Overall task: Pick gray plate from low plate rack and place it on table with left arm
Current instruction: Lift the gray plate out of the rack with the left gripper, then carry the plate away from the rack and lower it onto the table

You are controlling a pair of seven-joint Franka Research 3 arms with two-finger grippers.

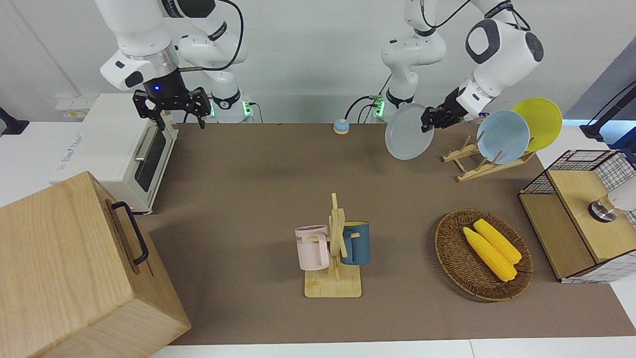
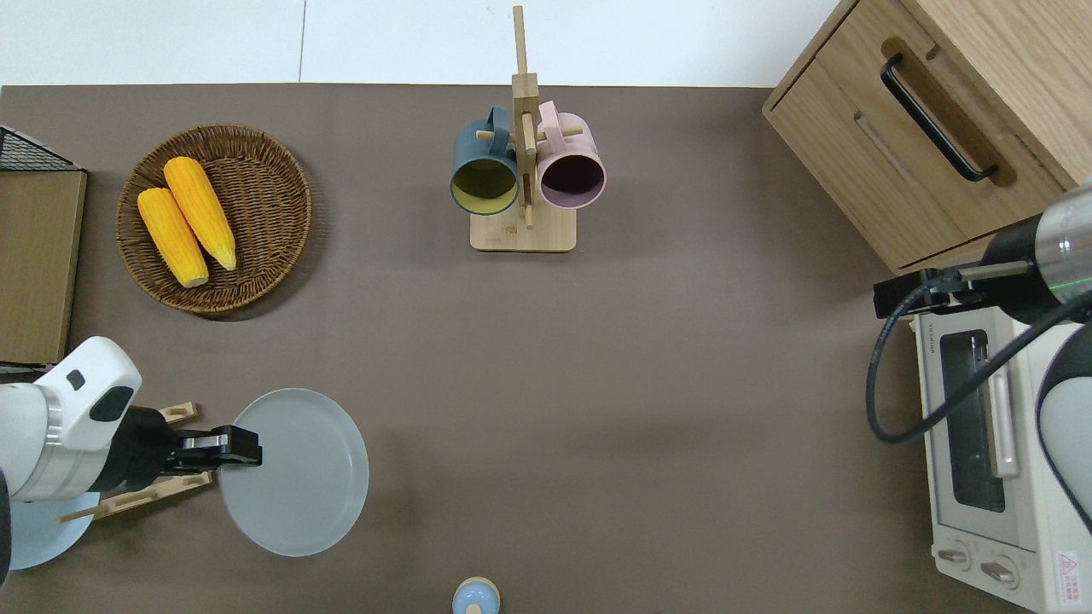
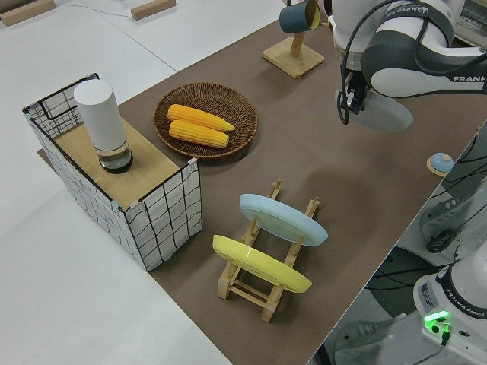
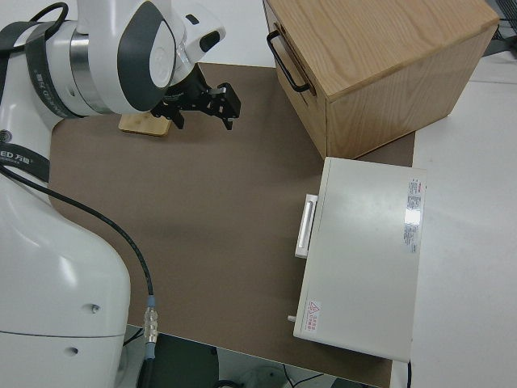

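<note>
One gray plate — clamped by left gripper — airborne.

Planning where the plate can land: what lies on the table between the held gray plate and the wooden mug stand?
Nothing: the overhead view shows bare brown table between the round gray plate and the upright wooden mug stand.
</note>
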